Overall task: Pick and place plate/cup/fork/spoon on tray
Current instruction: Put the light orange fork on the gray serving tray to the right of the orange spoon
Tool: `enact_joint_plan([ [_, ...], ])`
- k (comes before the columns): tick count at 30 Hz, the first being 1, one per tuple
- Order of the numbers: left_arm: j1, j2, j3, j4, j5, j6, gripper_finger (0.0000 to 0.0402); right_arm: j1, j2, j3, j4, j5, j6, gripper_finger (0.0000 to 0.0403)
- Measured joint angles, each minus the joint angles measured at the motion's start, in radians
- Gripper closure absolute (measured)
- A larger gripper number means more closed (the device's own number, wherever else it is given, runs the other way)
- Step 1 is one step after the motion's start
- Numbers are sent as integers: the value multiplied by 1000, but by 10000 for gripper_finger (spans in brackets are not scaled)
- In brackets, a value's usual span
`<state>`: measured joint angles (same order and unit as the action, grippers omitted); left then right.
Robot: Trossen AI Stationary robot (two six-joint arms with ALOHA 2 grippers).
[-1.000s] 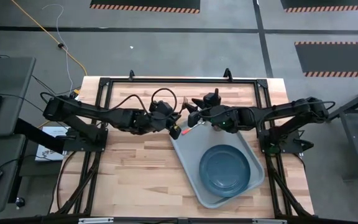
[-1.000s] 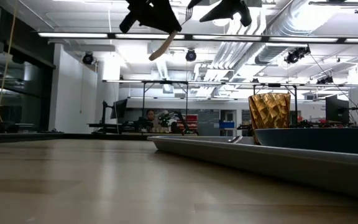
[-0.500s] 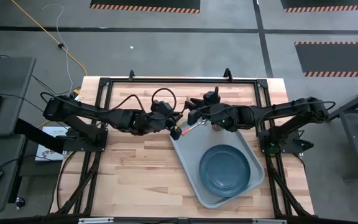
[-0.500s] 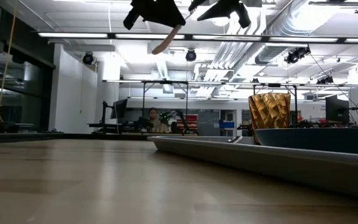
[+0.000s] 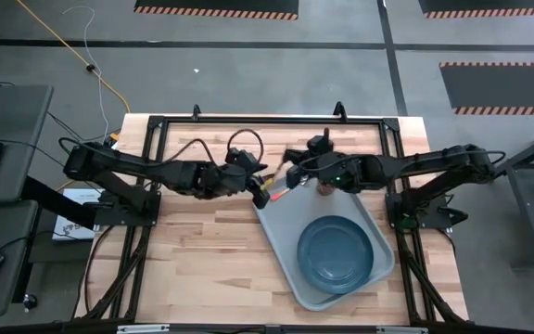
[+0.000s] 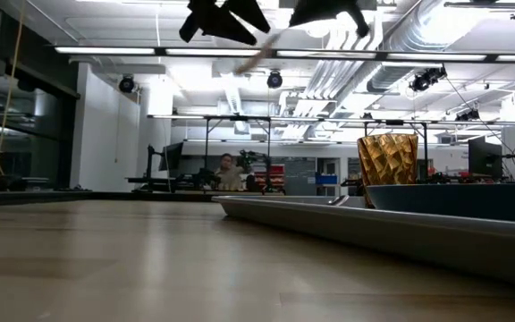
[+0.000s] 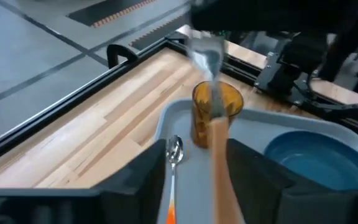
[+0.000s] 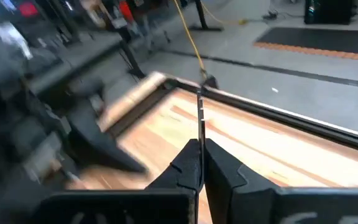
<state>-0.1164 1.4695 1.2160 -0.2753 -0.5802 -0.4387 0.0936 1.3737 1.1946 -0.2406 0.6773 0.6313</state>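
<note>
The fork (image 7: pixel 218 146) hangs in the air above the tray's (image 5: pixel 276 234) far left corner, tines (image 7: pixel 206 57) up and tan handle down. My right gripper (image 8: pixel 201 155) is shut on it. My left gripper (image 7: pixel 197 177) stands open, one finger on either side of the handle; I cannot tell whether a finger touches it. On the tray lie the dark blue plate (image 5: pixel 341 252) and the spoon (image 7: pixel 174 149), and the amber cup (image 7: pixel 217 112) stands upright by the spoon. My right gripper pinches the fork's metal end between its two shut fingers, and a thin metal part (image 8: pixel 200 112) sticks out past the fingertips. The fingers come roughly level from the table's right side. The fork slants down toward my left gripper, clear of the tray.
A black frame (image 5: pixel 248 121) runs round the wooden table's far and side edges. Bare wood (image 5: pixel 202 250) lies left of the tray. In the low view the tray's rim (image 6: pixel 329 219) and the cup (image 6: pixel 387 159) stand at the right, with a person far off in the room.
My right gripper has shut on the fork's metal end. My left gripper has opened and let go of the handle. The fork, which hung steeply from my left gripper, now slants flatter below my right gripper. Both arms have stayed nearly in place.
</note>
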Motion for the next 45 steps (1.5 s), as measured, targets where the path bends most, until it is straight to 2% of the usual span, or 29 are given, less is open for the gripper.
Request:
enact_joint_plan([
  [5, 31, -92, 0, 2, 141, 31, 193, 29, -112, 0, -298, 22, 94, 401],
  [9, 37, -175, 0, 2, 148, 86, 181, 110, -139, -6, -518, 66, 276, 402],
  [11, 39, -204, 2, 16, 125, 117, 182, 172, -140, -48, -542, 114, 383, 402],
  [14, 39, -241, 1, 15, 88, 144, 185, 267, -139, -172, -471, 160, 577, 402],
  [18, 39, -263, 2, 12, 66, 146, 188, 358, -131, -405, -141, 238, 794, 402],
  [22, 39, -263, 2, 11, 65, 146, 188, 356, -72, -572, 269, 329, 835, 402],
  [25, 39, -261, 2, 11, 65, 145, 188, 314, -8, -604, 409, 367, 838, 402],
  [30, 38, -256, 0, 10, 65, 130, 188, 253, 111, -564, 401, 284, 917, 403],
  [34, 38, -256, 0, 9, 64, 129, 188, 236, 188, -526, 322, 267, 1005, 403],
  [40, 38, -256, 0, 10, 64, 127, 188, 227, 218, -466, 111, 249, 1098, 403],
  [45, 38, -256, 0, 11, 64, 127, 188, 226, 209, -441, 35, 234, 1120, 403],
])
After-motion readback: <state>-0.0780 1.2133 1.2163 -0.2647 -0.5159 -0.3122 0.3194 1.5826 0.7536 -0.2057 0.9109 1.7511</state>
